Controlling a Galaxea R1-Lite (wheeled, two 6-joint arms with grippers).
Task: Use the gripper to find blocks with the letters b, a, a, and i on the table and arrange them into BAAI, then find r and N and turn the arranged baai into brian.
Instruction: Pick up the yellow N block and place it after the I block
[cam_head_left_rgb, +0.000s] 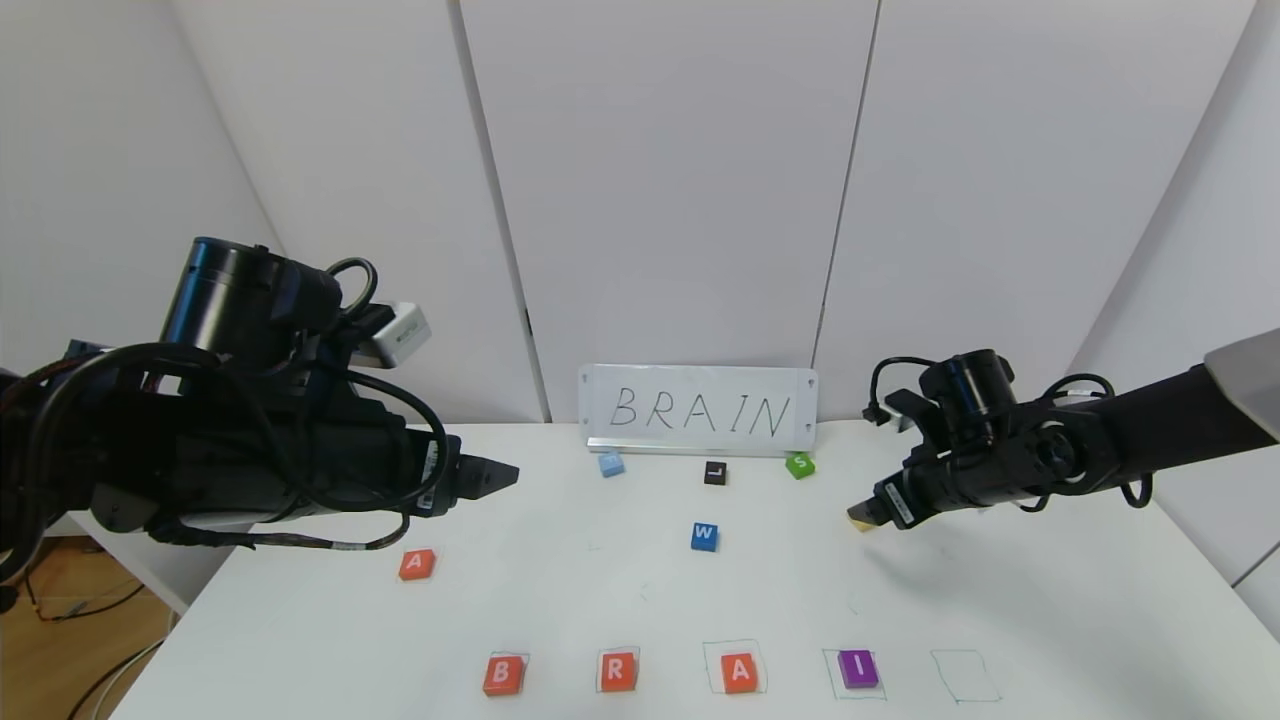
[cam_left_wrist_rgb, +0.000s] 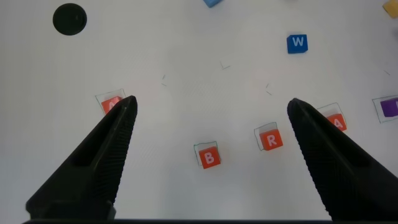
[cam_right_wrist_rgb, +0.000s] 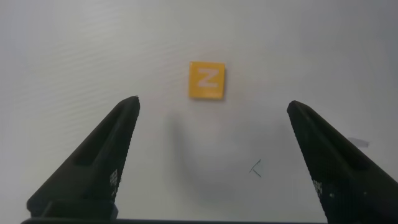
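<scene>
On the white table (cam_head_left_rgb: 1050, 600), near its front edge, the row reads B (cam_head_left_rgb: 503, 675), R (cam_head_left_rgb: 618, 671), A (cam_head_left_rgb: 739, 671) and purple I (cam_head_left_rgb: 858, 668), each by a green drawn square. A second orange-red A (cam_head_left_rgb: 417, 564) lies apart at the left. My left gripper (cam_head_left_rgb: 497, 476) hovers open and empty above the table; its wrist view shows B (cam_left_wrist_rgb: 209, 158) and R (cam_left_wrist_rgb: 272, 140) far below its fingers. My right gripper (cam_head_left_rgb: 866, 514) is open, low over the yellow N (cam_right_wrist_rgb: 206, 80), which lies beyond its fingertips, untouched. In the head view the N (cam_head_left_rgb: 858, 518) shows only as a sliver.
A green drawn square (cam_head_left_rgb: 965, 675) right of the I holds nothing. A blue W (cam_head_left_rgb: 704, 537), a light blue block (cam_head_left_rgb: 611, 464), a black block (cam_head_left_rgb: 715, 473) and a green S (cam_head_left_rgb: 799, 465) lie mid-table. A sign reading BRAIN (cam_head_left_rgb: 698, 411) stands at the back.
</scene>
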